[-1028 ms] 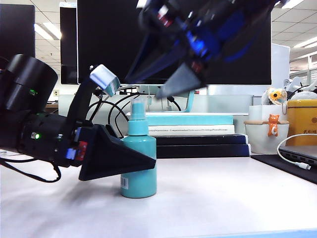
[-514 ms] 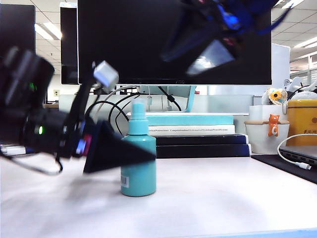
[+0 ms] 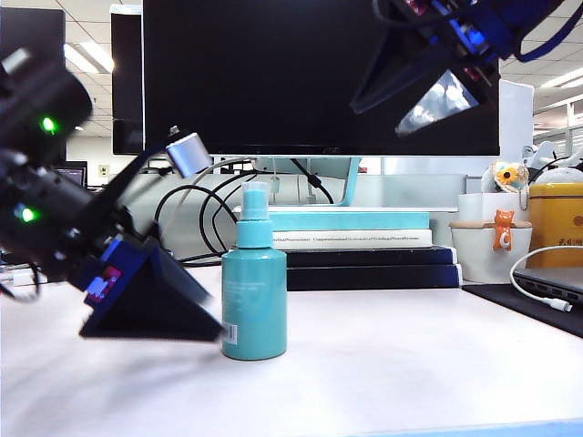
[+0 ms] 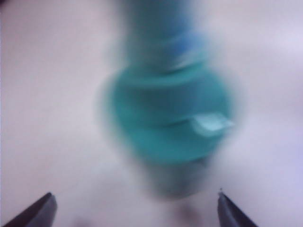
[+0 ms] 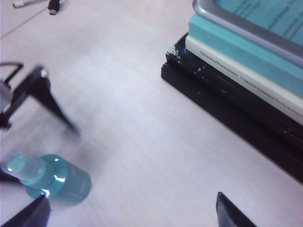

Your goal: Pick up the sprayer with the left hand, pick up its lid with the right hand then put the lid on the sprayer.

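Observation:
The teal sprayer [image 3: 254, 291] stands upright on the white table [image 3: 392, 364]. A clear lid [image 3: 255, 198] sits over its nozzle. My left gripper [image 3: 205, 323] is low on the table just left of the sprayer's base, apart from it. In the left wrist view the sprayer [image 4: 165, 118] is a blur beyond the open left gripper [image 4: 135, 210], which holds nothing. My right gripper [image 3: 384, 116] hangs high at the upper right, open and empty. The right wrist view looks down on the sprayer [image 5: 61, 184] and its lid [image 5: 18, 166], near the left gripper.
A stack of books [image 3: 355, 241] lies behind the sprayer under a large dark monitor [image 3: 273, 73], with black cables [image 3: 196, 205] beside it. At the right stand a white pot with an orange cat [image 3: 492, 246], a yellow jar [image 3: 556, 218], and a laptop with a white cable [image 3: 542, 287].
The left gripper has opened, drawn back left off the sprayer and dipped toward the table. The right gripper has moved up and to the right. The sprayer has stayed put.

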Controlling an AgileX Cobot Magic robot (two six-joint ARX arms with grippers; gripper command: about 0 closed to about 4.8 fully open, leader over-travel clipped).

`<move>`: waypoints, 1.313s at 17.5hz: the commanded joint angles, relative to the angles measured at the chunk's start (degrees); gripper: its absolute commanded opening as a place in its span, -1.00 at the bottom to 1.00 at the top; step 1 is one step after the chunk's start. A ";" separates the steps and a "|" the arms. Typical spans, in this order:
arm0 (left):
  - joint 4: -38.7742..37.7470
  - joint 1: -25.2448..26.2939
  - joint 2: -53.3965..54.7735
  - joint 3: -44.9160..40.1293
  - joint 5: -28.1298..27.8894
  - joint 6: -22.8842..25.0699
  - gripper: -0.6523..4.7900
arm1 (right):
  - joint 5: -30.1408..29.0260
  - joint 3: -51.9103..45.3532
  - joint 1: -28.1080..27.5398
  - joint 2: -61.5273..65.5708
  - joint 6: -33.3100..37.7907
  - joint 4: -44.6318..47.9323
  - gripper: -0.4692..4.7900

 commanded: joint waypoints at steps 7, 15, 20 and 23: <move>-11.32 10.75 -27.76 0.07 -22.40 -1.70 1.00 | 2.82 -1.46 -9.70 -14.82 8.13 6.25 -0.04; -7.67 19.21 -38.38 -0.35 -27.19 -16.63 0.23 | 21.53 -22.80 -11.10 -36.87 11.98 26.77 -0.51; -0.31 23.67 -52.81 -8.96 -27.69 -22.03 0.23 | 26.40 -43.41 -11.06 -54.77 18.60 41.55 -0.84; -0.46 24.92 -69.75 -20.22 -31.10 -27.52 0.23 | 30.03 -49.07 -11.10 -62.71 19.56 41.44 -0.84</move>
